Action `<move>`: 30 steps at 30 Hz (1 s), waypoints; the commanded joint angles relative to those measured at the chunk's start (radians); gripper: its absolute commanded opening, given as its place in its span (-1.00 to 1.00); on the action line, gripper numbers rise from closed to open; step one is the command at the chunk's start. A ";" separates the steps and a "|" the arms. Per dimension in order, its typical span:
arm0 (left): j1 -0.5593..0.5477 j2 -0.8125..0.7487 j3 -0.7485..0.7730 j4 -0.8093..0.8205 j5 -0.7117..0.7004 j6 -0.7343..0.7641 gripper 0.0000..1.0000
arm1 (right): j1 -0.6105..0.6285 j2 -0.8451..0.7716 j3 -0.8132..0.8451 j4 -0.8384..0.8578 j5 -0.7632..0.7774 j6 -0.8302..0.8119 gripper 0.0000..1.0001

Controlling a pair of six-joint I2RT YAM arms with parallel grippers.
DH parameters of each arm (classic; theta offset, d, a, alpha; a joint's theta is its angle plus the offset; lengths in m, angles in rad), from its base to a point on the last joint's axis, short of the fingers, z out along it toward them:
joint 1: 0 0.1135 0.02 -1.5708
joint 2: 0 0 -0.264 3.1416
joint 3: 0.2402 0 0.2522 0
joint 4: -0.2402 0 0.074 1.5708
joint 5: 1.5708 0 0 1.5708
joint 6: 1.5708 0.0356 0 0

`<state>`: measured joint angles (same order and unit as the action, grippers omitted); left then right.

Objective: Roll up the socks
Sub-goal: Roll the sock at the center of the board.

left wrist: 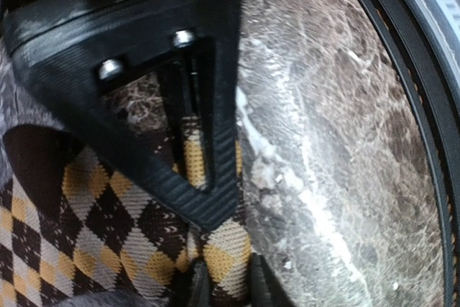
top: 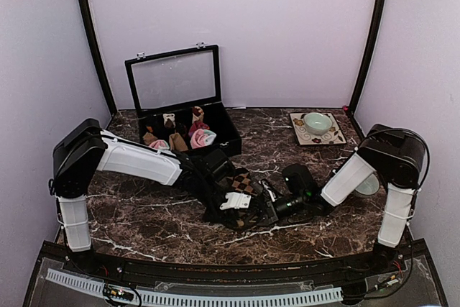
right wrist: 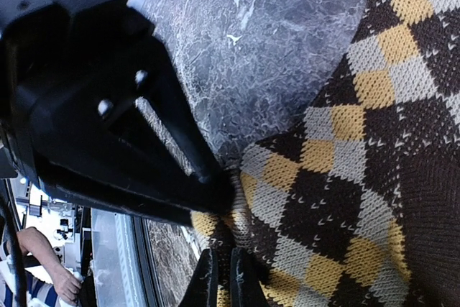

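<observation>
Mia: Ribbed black finger (left wrist: 136, 41) of the left gripper (left wrist: 215, 246), two screws in it, fills the near part of the left wrist view. Under it lies the dark brown argyle sock (left wrist: 108, 228), tan and grey diamonds on brown.

Tom: Are its jaws on the sock?

Mia: They stand close together with the sock's edge between them. Whether they pinch the cloth, I cannot tell.

Tom: And the right gripper (right wrist: 221, 231)?

Mia: Clamped on another edge of the same sock. The checked knit bunches up right at its tips.

Tom: Where does the sock sit, seen from above?

Mia: On the marble table (top: 144, 221), about the middle and toward the front, between the two grippers. The left arm reaches in from the left, the right arm from the right. The sock is a dark crumpled heap, with a patch of checks showing just behind the left gripper.

Tom: What is behind it?

Mia: A black box (top: 228, 138) with its glass lid (top: 172, 80) standing open, and rolled sock bundles (top: 203, 138) inside it — pink, tan and brown ones. To its right, well apart, a patterned tray (top: 338, 136) carries a mint-green bowl (top: 317, 121).
</observation>
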<state>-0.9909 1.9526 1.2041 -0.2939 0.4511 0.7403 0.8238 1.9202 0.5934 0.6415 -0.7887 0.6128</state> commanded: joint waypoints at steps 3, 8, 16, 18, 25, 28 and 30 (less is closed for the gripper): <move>-0.002 0.037 0.049 -0.072 -0.003 0.009 -1.00 | -0.003 0.102 -0.066 -0.177 0.144 -0.016 -1.00; 0.008 0.060 0.067 -0.136 0.061 -0.017 -1.00 | 0.008 0.025 -0.132 -0.044 0.159 -0.038 -0.68; 0.034 0.152 0.169 -0.376 0.237 -0.070 -1.00 | 0.021 -0.187 -0.273 0.157 0.265 -0.119 -0.14; 0.043 0.169 0.181 -0.404 0.276 -0.082 -1.00 | 0.022 -0.247 -0.305 0.178 0.302 -0.145 -0.15; 0.104 0.281 0.294 -0.549 0.455 -0.102 -1.00 | 0.086 -0.515 -0.371 0.093 0.446 -0.330 -0.15; 0.125 0.328 0.341 -0.598 0.493 -0.108 -1.00 | 0.128 -0.582 -0.372 0.031 0.445 -0.434 -0.16; 0.136 0.356 0.360 -0.601 0.492 -0.128 -1.00 | 0.162 -0.612 -0.385 0.022 0.441 -0.503 -0.16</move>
<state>-0.8753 2.2528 1.5375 -0.7708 0.9249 0.6422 0.9318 1.3556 0.2222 0.7208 -0.3801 0.2825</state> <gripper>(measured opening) 0.043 0.419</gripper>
